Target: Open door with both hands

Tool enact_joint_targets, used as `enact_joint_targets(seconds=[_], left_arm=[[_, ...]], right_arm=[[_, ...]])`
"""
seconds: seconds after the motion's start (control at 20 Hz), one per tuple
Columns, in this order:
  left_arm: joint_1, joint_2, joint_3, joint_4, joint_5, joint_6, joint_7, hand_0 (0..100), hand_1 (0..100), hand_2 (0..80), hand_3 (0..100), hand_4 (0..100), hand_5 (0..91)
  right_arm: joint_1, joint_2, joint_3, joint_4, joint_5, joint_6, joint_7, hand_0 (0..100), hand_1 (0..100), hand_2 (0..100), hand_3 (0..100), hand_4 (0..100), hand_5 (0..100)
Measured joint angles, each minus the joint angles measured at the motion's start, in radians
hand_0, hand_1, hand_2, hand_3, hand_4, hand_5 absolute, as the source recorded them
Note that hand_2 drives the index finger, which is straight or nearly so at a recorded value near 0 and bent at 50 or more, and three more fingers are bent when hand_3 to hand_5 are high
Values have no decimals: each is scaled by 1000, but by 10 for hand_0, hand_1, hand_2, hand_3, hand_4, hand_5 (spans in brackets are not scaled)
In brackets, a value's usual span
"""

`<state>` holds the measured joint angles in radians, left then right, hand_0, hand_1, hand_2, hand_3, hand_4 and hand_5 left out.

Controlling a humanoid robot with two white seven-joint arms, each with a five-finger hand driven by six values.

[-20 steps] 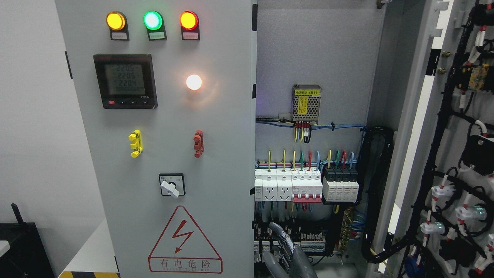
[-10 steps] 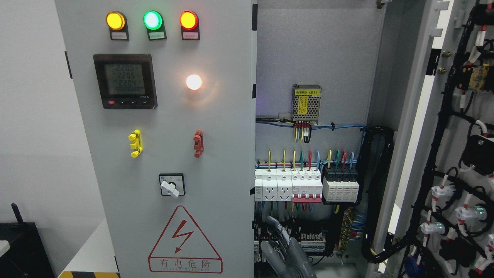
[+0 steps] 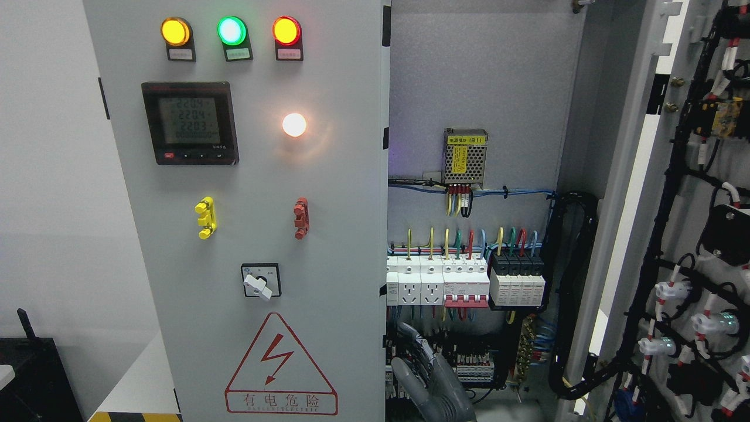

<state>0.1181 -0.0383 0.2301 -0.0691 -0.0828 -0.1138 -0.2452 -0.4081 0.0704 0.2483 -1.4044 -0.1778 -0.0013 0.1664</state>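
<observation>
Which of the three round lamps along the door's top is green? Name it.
The middle lamp is green, flanked by an amber lamp on the left and a red-orange lamp on the right.

This is an electrical or industrial test room, shown by a tall grey power cabinet (image 3: 252,223) against a plain white wall (image 3: 53,176). Its closed left door carries yellow, green and red indicator lamps (image 3: 231,31), a digital meter (image 3: 190,123), a rotary switch (image 3: 261,281) and a red high-voltage warning triangle (image 3: 281,366). The open right half shows rows of circuit breakers (image 3: 466,281), coloured wiring and a small power supply (image 3: 466,156).
</observation>
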Motion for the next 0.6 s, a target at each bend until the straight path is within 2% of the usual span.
enact_joint_targets(seconds=[0.25,0.6], left_arm=[[0,0,0,0,0,0,0,120,389,0,0,0,0],[0,0,0,0,0,0,0,120,389,0,0,0,0]], right_arm=[[-17,-1,2,18,-20,0,3,120,389,0,0,0,0],[-36,-3,4,41,-30,-3,55,120,389,0,0,0,0]])
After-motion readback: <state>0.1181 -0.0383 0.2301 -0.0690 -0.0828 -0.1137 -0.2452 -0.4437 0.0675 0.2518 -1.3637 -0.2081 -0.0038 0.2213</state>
